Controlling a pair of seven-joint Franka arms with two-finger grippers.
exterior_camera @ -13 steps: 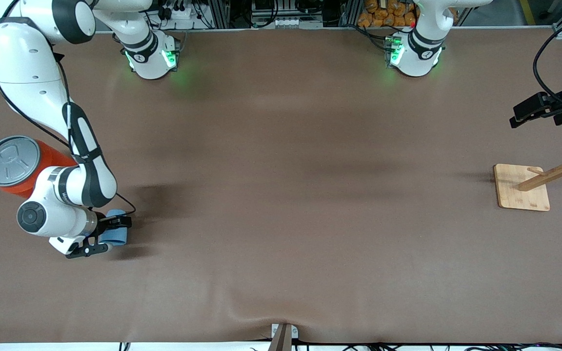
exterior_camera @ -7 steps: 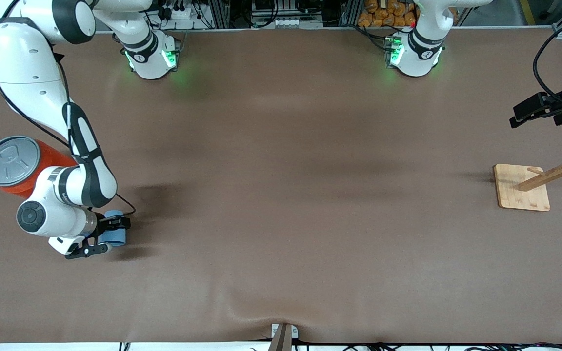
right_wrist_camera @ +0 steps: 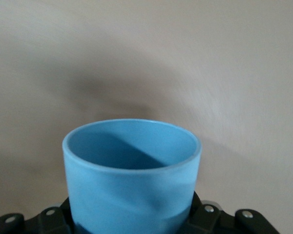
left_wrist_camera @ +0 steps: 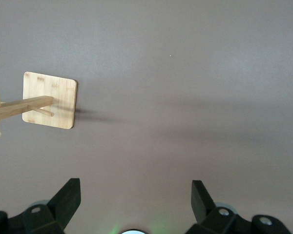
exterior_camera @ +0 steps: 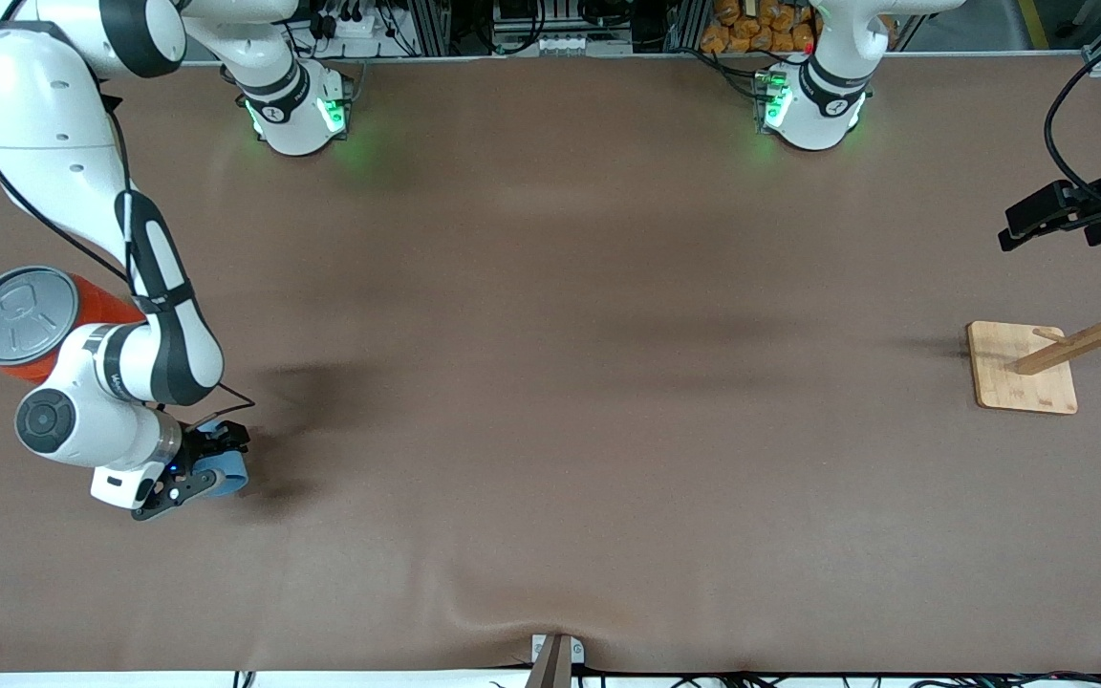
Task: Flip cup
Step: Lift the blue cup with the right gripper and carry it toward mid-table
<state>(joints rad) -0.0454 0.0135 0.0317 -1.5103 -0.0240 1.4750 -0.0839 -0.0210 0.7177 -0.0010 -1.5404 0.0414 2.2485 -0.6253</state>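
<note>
The small light blue cup (exterior_camera: 226, 470) is held in my right gripper (exterior_camera: 199, 468), which is shut on it just above the table at the right arm's end, beside the orange can. The cup lies on its side in the grip. In the right wrist view the cup (right_wrist_camera: 132, 175) fills the space between the jaws, its darker blue inside open to the camera. My left gripper (exterior_camera: 1052, 218) is open and empty, waiting in the air at the left arm's end of the table; its black fingers (left_wrist_camera: 68, 197) show wide apart over bare table.
A large orange can (exterior_camera: 30, 325) with a grey pull-tab lid stands next to the right arm's wrist. A wooden peg rack on a square base (exterior_camera: 1022, 368) stands at the left arm's end; it also shows in the left wrist view (left_wrist_camera: 49, 100).
My right gripper has turned and shifted a little toward the front camera with the cup in it, tilting the cup. The left arm has not moved.
</note>
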